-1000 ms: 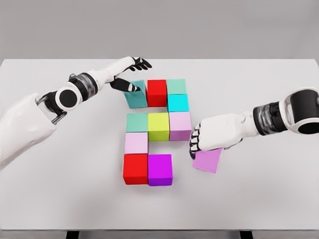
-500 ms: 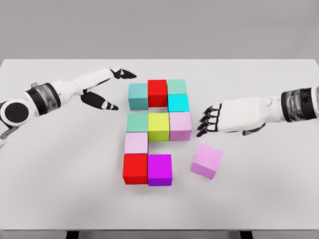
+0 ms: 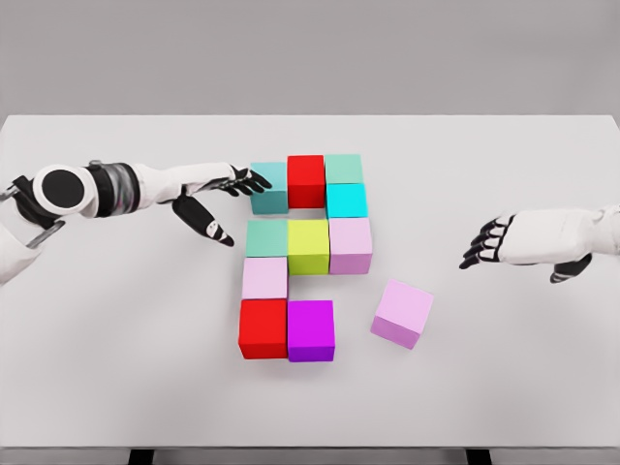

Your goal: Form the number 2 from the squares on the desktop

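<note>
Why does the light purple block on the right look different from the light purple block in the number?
The loose block sits alone on the table, turned at an angle and touching nothing. The block in the number sits straight and squeezed between the green block above and the red block below. The loose one also looks a bit deeper purple. Both are same-sized cubes, and neither hand holds them.

White table (image 3: 126, 368) against a plain grey backdrop (image 3: 310, 53), dark legs below.
</note>
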